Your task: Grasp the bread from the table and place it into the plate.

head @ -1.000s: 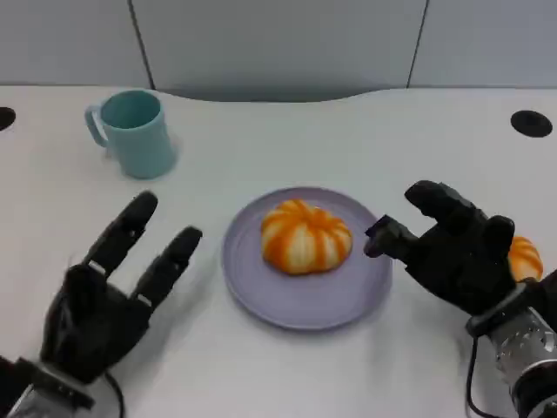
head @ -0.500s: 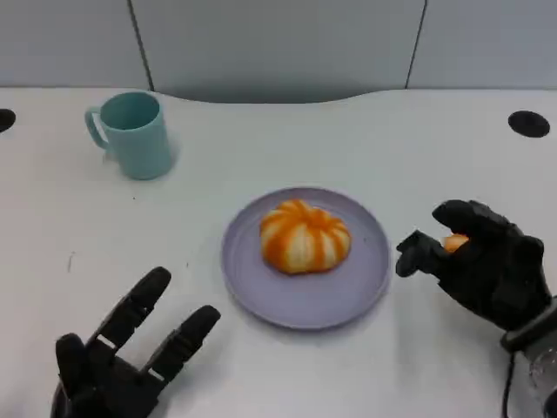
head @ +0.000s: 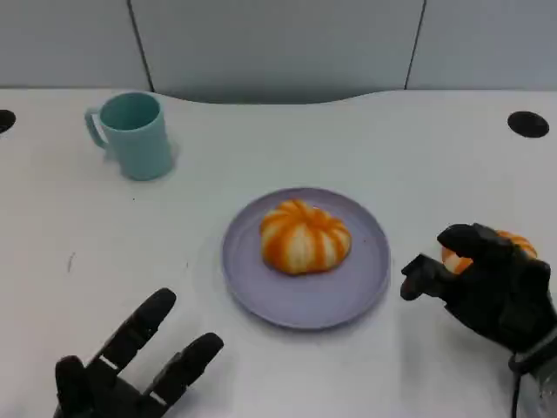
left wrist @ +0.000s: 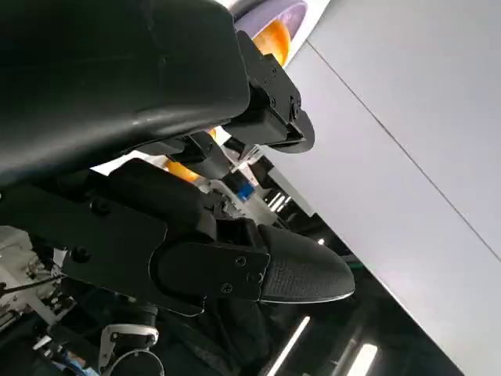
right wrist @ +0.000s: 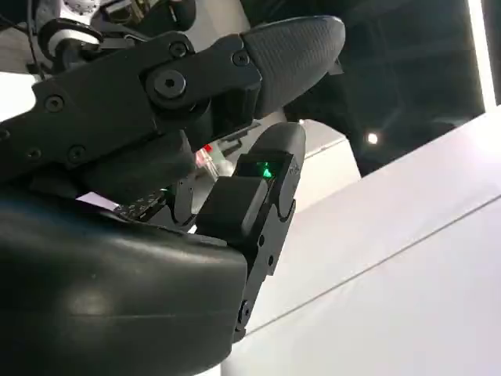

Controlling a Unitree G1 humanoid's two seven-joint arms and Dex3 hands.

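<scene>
Head view bright, even, soft shadows, slightly soft focus; wrist views dark, lamp glints.

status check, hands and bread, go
Left hand open, low. Right hand open over second bread, no grip. One bread on plate. Path clear.

One bread (head: 305, 236) is seated on plate (head: 304, 294); second bread (head: 509, 243) is partly covered by right hand (head: 492, 286); left hand (head: 130, 370) is spread, empty.
</scene>
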